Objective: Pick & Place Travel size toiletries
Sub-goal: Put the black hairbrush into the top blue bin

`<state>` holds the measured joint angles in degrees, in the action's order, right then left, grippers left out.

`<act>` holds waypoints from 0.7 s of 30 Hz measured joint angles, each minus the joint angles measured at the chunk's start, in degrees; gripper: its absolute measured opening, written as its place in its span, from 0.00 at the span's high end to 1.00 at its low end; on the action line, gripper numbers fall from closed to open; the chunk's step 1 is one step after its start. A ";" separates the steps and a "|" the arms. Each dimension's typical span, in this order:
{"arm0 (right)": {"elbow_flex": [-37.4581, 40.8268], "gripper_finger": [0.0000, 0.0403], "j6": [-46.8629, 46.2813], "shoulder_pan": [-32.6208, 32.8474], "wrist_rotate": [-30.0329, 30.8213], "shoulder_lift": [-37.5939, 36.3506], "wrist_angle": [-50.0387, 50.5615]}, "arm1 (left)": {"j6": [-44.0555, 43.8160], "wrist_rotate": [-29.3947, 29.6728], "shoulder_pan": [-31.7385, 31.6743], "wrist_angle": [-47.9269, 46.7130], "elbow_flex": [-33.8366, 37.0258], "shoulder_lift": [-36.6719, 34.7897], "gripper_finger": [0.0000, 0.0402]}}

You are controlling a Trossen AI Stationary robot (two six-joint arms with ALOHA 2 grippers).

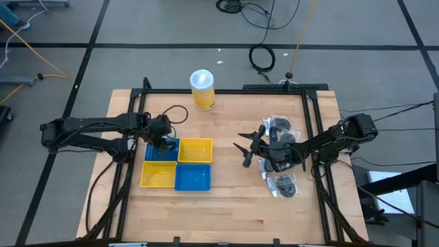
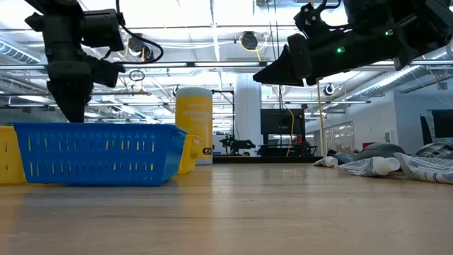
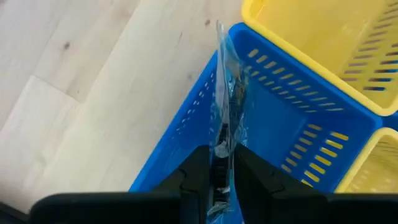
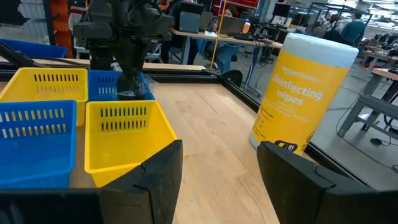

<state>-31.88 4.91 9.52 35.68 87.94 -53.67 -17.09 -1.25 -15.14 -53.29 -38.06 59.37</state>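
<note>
over the far blue tray (image 1: 162,149), the left gripper (image 3: 222,163) pinched a clear-wrapped toiletry (image 3: 227,106) edge-up, apparently so it could drop inside the walls. the right gripper (image 4: 219,163) hung released above the worktop (image 1: 233,206), beside the remaining toiletries (image 1: 282,156) heaped near the right edge, likely ready to fetch another.

A pale wooden tabletop (image 1: 233,213) with a black frame fills the middle of the high view. Left of centre, four square trays (image 1: 177,163) sit on it in a touching block, blue and yellow alternating. A yellow wipes canister (image 1: 202,90) stands upright at the upper edge. Wrapped toiletries (image 1: 282,184) lie clustered at the right side, well apart from the trays.
</note>
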 joint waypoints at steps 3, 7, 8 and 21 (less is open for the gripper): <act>0.00 0.51 0.00 0.00 0.00 0.00 -0.07 | -0.19 -2.20 0.02 -0.96 0.00 0.00 0.87; 0.00 0.51 0.00 -0.02 0.00 0.00 -0.07 | -0.16 -7.54 0.04 -2.86 -0.02 -0.02 0.96; 0.00 0.51 0.01 -0.02 0.00 0.00 -0.06 | -0.16 -8.49 0.04 -3.76 -0.05 -0.02 0.97; -0.02 0.51 0.00 -0.02 0.00 0.00 -0.02 | 2.84 -14.95 -0.33 -6.71 -1.88 3.59 0.96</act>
<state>-31.90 4.91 9.50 35.69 87.94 -53.69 -14.26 -16.20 -15.46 -60.01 -39.94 62.96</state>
